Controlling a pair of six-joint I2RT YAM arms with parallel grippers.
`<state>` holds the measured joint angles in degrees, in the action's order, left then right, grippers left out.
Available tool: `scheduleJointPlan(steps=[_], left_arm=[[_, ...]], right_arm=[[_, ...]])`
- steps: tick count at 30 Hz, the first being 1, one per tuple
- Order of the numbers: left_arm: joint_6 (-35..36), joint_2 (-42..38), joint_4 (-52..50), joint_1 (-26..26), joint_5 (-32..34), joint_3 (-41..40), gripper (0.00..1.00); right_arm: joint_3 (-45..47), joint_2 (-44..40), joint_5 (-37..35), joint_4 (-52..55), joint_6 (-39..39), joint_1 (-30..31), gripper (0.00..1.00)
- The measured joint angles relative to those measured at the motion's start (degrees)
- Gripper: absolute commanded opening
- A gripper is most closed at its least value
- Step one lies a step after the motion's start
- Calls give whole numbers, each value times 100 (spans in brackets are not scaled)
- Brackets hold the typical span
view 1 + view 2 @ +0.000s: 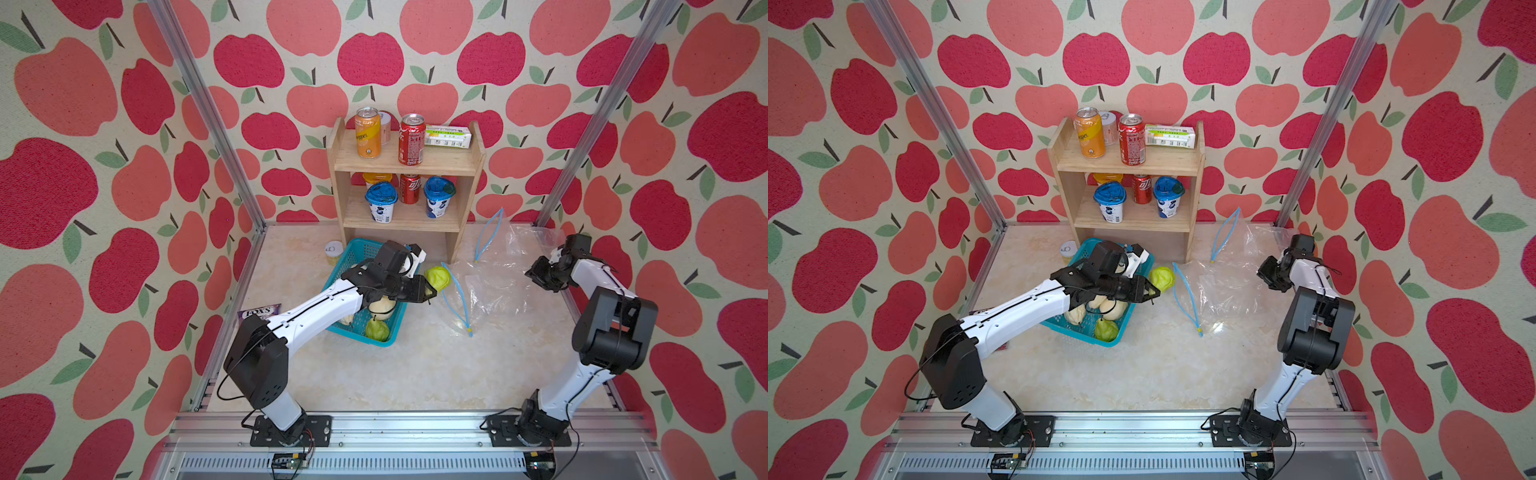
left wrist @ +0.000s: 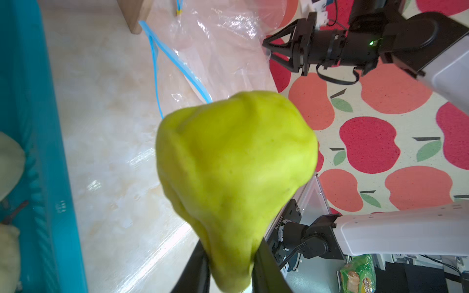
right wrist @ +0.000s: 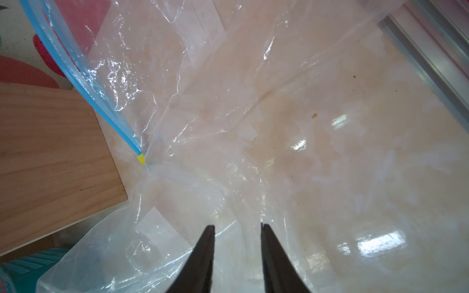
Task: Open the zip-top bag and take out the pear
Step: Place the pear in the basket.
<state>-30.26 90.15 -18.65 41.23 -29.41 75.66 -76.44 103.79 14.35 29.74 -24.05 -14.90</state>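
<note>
Left hand [image 2: 232, 261] clenched on pear [image 2: 236, 162], narrow end, clear of bag [image 1: 494, 286]; right hand [image 3: 237, 227] spread, empty. Thin hold: move slowly, set down before releasing.

A wooden shelf [image 1: 440, 163] carries an orange can [image 1: 368, 134], a red can [image 1: 412, 140] and a carton [image 1: 448, 137] on top, with two blue-lidded cups [image 1: 381, 204] below. Nearby, a teal basket [image 1: 357, 251] holds fruit [image 1: 377, 329], and a purple packet [image 1: 259, 311] lies beside it.

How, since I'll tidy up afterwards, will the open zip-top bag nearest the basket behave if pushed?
Probably floppy: the zip-top bag lies crumpled, its mouth sagging. Likely light thin clear film, so on the glossy table it may slide or bunch.
</note>
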Motion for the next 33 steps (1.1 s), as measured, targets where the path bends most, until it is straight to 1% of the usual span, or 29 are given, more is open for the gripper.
scheduleJointPlan(steps=[1, 2, 6, 11, 13, 14, 15, 18, 20, 21, 23, 25, 29, 33], left_arm=[[63, -140, -13, -103, -2, -26, 30], [151, -282, -37, -238, 4, -66, 31], [485, -555, -122, -883, 216, -302, 33], [1040, -542, -125, -1576, 719, -785, 33], [1222, -466, -83, -1775, 813, -918, 36], [1329, -382, -68, -1886, 826, -944, 40], [1423, -289, -9, -1985, 826, -964, 49], [1637, -63, 199, -2197, 920, -1014, 83], [1744, -57, 341, -2262, 1051, -1147, 95], [1792, -105, 428, -2273, 1128, -1246, 99], [1871, -315, 570, -2273, 1318, -1491, 98], [2026, -710, 684, -2273, 1550, -1792, 98], [2367, -1878, 927, -2347, 2114, -2439, 98], [2481, -2922, 1163, -2693, 2618, -3176, 98]], right_arm=[[2, -44, -28, 11, 13, 76, 78], [13, -122, -52, 9, 50, 190, 83], [289, -741, -72, -146, 243, 752, 92], [848, -1530, -76, -584, 555, 1283, 94], [1167, -1735, -81, -785, 675, 1381, 94], [1344, -1825, -92, -870, 737, 1419, 94], [1523, -1904, -107, -942, 787, 1449, 94], [1985, -2146, -179, -1108, 907, 1469, 95], [2238, -2378, -243, -1217, 966, 1478, 96], [2361, -2527, -282, -1298, 1001, 1478, 96], [2577, -2822, -356, -1471, 1106, 1478, 96], [2793, -3069, -407, -1709, 1217, 1478, 96], [3320, -3342, -472, -2295, 1362, 1440, 96], [3888, -3375, -492, -2879, 1381, 1320, 96]])
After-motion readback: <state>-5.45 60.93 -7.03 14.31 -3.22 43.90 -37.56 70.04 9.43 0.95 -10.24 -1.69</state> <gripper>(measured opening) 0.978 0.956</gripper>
